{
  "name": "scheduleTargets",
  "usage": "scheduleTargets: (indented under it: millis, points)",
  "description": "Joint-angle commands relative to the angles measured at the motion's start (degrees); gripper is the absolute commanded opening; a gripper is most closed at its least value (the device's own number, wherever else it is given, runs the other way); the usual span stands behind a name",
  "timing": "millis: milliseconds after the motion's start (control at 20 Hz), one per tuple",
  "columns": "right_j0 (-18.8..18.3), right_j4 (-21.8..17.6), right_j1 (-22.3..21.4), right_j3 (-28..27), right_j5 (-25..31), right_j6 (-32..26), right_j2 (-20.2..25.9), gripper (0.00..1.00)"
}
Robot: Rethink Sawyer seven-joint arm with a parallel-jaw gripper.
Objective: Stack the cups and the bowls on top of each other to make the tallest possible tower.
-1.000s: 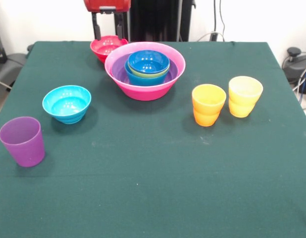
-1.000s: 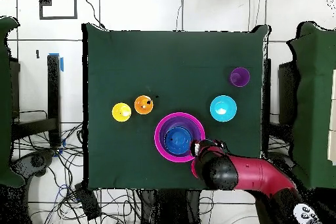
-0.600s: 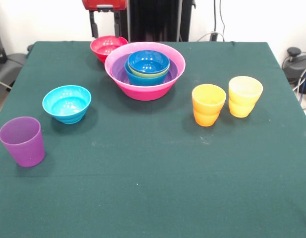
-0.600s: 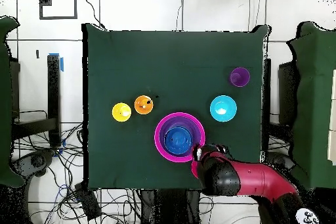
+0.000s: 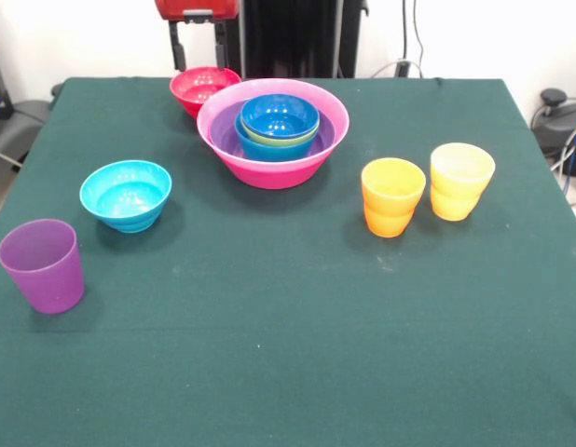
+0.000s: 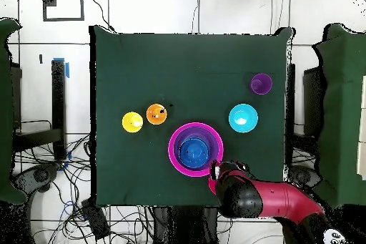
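Note:
The tower is a wide hot-pink bowl (image 5: 269, 164) (image 6: 174, 152) holding nested purple, blue and lime green bowls, with a dark blue bowl (image 5: 280, 115) (image 6: 193, 152) on top. A small red-pink bowl (image 5: 202, 88) sits on the cloth just behind its left rim. My gripper (image 5: 198, 56) (image 6: 227, 167) hangs open right above and behind that bowl, holding nothing. The cyan bowl (image 5: 126, 194) (image 6: 243, 117) stands alone, and the purple cup (image 5: 43, 264) (image 6: 261, 83) is upright near the table's edge. The orange cup (image 5: 392, 196) (image 6: 156, 114) and yellow cup (image 5: 461, 180) (image 6: 132, 122) stand side by side.
A dark green cloth (image 5: 288, 326) covers the table. Cables and equipment lie on the floor beyond both side edges. The red arm (image 6: 279, 199) reaches in over the table's edge beside the tower.
The gripper has moved a little sideways above the red-pink bowl, which still sits level on the cloth. The arm has drawn back a little toward its base. Nothing else has moved.

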Motion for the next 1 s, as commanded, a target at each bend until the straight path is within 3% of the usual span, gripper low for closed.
scheduleTargets:
  millis: [50, 600, 1000]
  points:
    - [-2.6, -4.6, 4.4, 2.1, -1.2, -0.3, 4.6, 1.00]
    - [-8.7, -5.6, 5.4, 1.1, 2.4, -3.9, 8.8, 1.00]
    - [-8.0, -7.0, 6.7, 0.1, 2.3, -2.3, 8.5, 1.00]
